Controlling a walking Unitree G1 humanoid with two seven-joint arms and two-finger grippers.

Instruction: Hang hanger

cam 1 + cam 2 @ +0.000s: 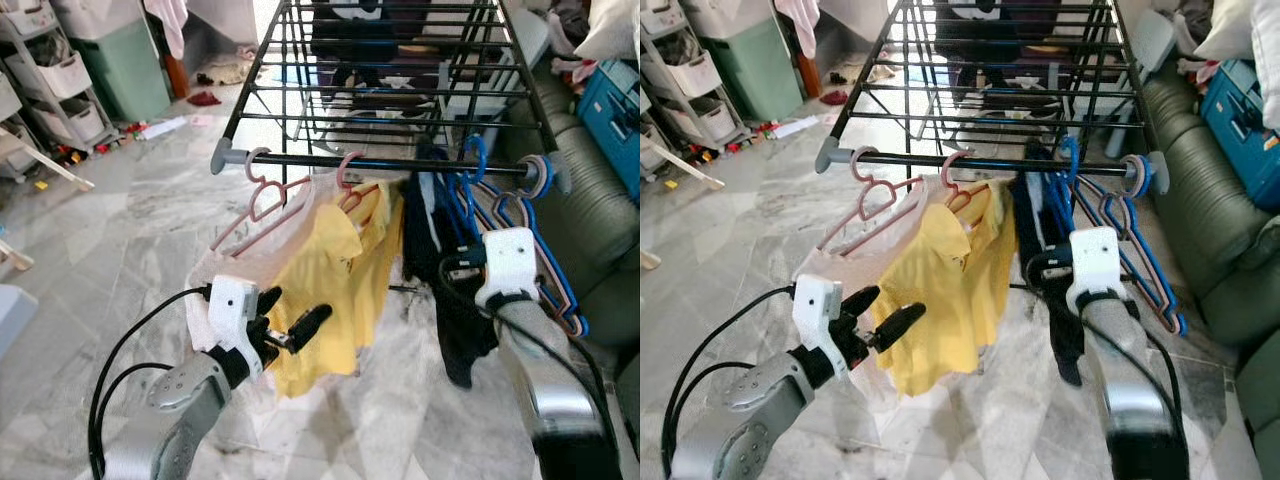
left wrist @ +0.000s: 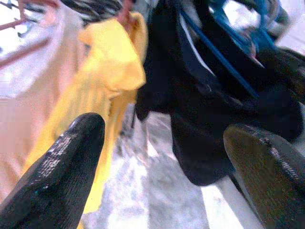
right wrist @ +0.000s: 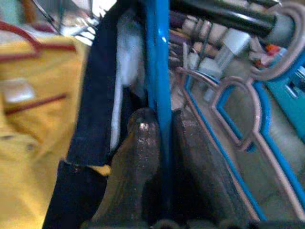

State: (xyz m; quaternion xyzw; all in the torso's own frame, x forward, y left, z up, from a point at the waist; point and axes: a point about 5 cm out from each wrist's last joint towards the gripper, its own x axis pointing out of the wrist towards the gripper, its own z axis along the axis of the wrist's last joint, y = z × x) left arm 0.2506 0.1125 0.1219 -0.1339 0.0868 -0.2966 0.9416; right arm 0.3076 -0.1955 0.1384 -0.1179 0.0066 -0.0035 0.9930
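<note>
Blue hanger [image 3: 156,71], thin, in right claw [image 3: 162,143]

Black fingers [image 2: 57,167] spread wide; yellow shirt [image 2: 107,71] beside dark garment [image 2: 214,124].

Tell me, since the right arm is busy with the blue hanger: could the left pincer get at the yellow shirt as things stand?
Probably yes. The left pincer is open and sits just in front of the yellow shirt, with nothing between them. The right pincer is shut on the blue hanger, off to the side.
</note>
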